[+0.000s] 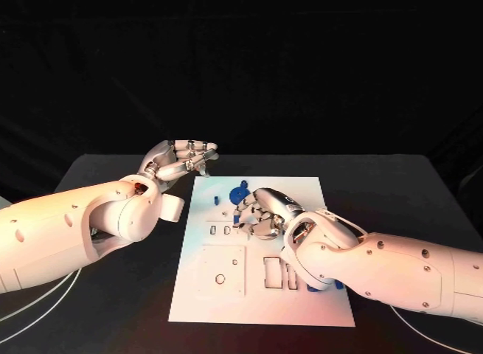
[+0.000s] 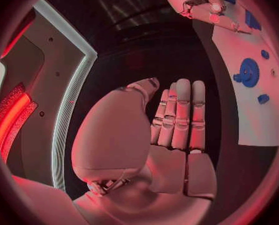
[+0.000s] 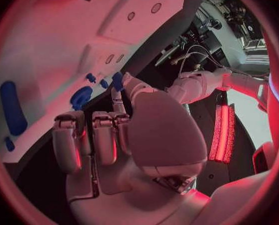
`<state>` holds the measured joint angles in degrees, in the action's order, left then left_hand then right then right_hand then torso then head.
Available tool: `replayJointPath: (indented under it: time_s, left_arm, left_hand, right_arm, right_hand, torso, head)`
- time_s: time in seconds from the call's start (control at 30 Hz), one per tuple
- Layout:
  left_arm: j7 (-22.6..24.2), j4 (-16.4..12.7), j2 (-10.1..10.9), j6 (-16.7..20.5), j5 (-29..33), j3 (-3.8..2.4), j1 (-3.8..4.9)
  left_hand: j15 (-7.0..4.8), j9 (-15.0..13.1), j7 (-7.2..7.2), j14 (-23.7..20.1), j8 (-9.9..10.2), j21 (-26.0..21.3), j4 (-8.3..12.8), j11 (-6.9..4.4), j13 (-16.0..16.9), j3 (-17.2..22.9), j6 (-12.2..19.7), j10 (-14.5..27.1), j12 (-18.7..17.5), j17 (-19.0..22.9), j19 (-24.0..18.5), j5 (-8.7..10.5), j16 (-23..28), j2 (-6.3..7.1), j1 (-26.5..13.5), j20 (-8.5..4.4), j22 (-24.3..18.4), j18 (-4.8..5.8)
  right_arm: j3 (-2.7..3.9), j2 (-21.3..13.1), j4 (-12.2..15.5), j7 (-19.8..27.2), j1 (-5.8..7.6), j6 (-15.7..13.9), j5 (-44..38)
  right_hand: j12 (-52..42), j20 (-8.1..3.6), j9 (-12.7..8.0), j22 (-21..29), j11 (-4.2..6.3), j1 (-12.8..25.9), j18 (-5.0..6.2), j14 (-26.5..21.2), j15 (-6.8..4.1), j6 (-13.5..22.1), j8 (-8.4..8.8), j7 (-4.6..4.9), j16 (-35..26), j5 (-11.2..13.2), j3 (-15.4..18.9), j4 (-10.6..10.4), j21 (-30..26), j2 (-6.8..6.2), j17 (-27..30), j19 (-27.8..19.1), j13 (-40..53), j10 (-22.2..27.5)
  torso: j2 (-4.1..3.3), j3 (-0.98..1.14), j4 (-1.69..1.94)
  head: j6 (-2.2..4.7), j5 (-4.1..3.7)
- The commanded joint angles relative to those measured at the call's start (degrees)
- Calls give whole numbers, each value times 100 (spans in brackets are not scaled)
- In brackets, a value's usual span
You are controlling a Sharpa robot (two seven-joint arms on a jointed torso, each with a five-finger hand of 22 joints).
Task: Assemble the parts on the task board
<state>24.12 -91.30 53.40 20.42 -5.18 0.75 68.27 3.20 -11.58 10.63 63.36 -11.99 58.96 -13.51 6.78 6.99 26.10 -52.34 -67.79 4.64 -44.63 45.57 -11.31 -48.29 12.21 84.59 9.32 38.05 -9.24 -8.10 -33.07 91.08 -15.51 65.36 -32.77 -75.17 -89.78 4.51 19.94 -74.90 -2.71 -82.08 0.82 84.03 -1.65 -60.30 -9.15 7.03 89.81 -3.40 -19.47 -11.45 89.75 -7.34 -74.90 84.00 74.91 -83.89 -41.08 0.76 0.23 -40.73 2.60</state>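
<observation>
The right robot hand (image 1: 265, 215) lay over the middle of the board (image 1: 265, 310), fingers curled down, a small blue part (image 3: 117, 81) seemingly pinched at its fingertips. The blue gear (image 1: 239, 195) sat just beyond that hand, toward the board's far edge. The left robot hand (image 1: 181, 160) hovered off the board's far-left corner, open and empty, farther from the gear.

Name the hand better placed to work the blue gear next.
Right, probably. The right hand is over the task board, right beside the blue gear. The left hand is off the board's far corner, holding nothing.
</observation>
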Motion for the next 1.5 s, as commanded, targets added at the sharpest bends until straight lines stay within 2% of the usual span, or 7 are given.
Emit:
replayJointPath:
  time_s: [0.03,0.57,0.7,1.5]
  left_arm:
    - [15,-4,-10,-109,26,-1,3]
    - [-2,-4,-2,-127,26,1,2]
    - [-10,-4,1,-130,26,1,2]
    - [-46,-2,5,-172,17,2,2]
  left_hand:
    - [-15,-5,30,-37,-33,19,6,16,9,43,8,-17,2,7,-49,21,-36,15,-59,-1,6,-119]
    - [-16,-6,30,-35,-34,22,6,16,10,43,8,-17,3,7,-50,21,-39,15,-62,-1,8,-120]
    - [-16,-6,30,-35,-34,22,6,16,10,43,8,-17,3,7,-50,21,-39,15,-62,-1,8,-120]
    - [-16,-9,31,-22,-32,37,9,17,11,45,13,-9,-1,5,-57,22,-61,20,-77,0,17,-120]
  right_arm:
    - [-5,94,-61,-406,-51,170,-430]
    - [-31,364,-244,-584,-192,320,-679]
    - [-32,371,-275,-611,-199,323,-718]
    - [-33,410,-373,-687,-217,235,-1042]
  right_hand:
    - [-22,-18,3,-1510,38,57,-82,597,-5,-10,-27,-16,19,-3,-22,0,25,-6,-1510,600,1509,-611]
    - [-22,-12,4,-1510,31,95,-82,597,2,-4,-28,-10,19,-1,-22,-4,25,-32,-1510,600,1509,-611]
    - [-22,-11,4,-1510,30,108,-82,597,3,-3,-29,-8,19,0,-22,-6,25,-40,-1510,600,1509,-611]
    - [-22,5,-3,-1510,12,209,-82,597,21,46,-14,14,19,1,-11,-15,25,-131,-1510,600,1509,-611]
  torso:
    - [0,8,5]
    - [1,10,-1]
    - [3,10,-11]
    - [1,10,-10]
  head:
    - [-32,17]
    - [-121,67]
    - [-120,73]
    - [-88,62]
